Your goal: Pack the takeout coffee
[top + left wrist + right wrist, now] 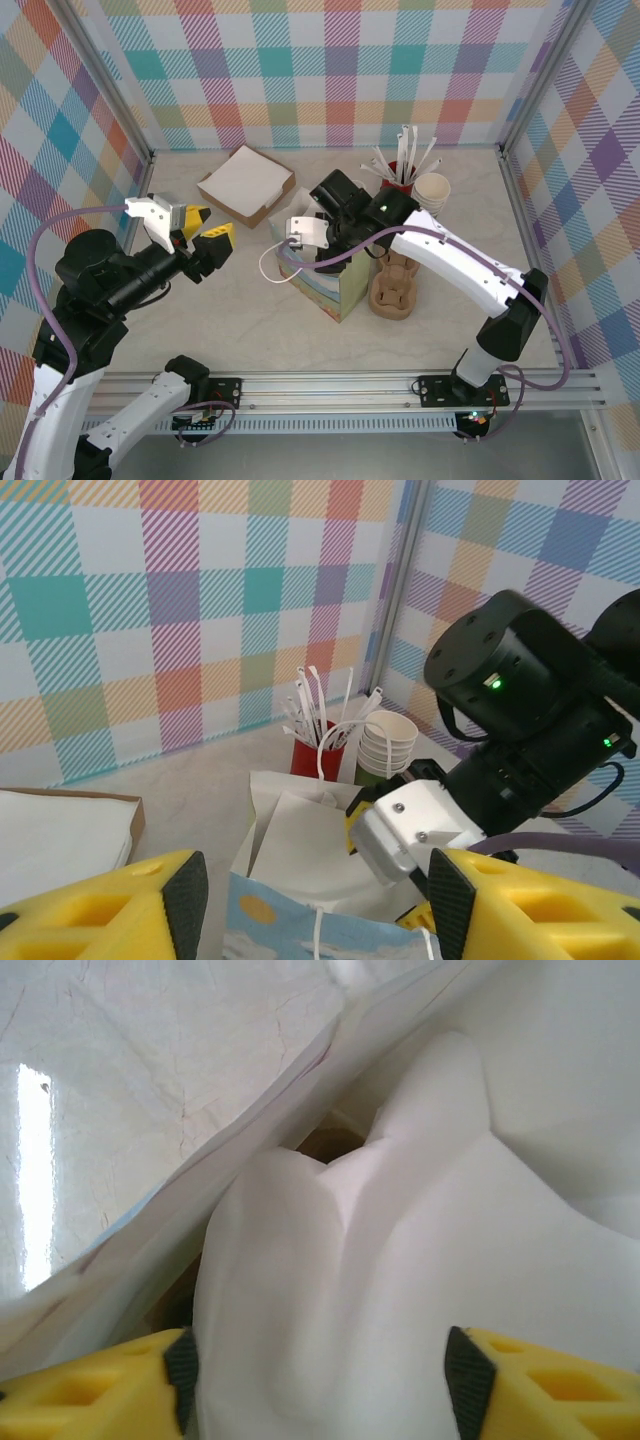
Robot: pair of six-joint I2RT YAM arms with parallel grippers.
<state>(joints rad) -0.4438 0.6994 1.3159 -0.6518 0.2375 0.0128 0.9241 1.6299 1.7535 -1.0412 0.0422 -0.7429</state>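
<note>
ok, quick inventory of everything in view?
Flat cardboard box with white top: one, white and brown, table rear left.
Red cup of white-wrapped straws: one, rear right of centre.
Stack of cream paper cups: one stack, beside the red cup's right.
Pastel-printed paper bag: one, white inside, open, table centre.
Brown pulp cup carrier: one, just right of the bag.
Left gripper: yellow fingers, open, left of the bag.
Right gripper: yellow fingers, open, inside the bag's mouth.
</note>
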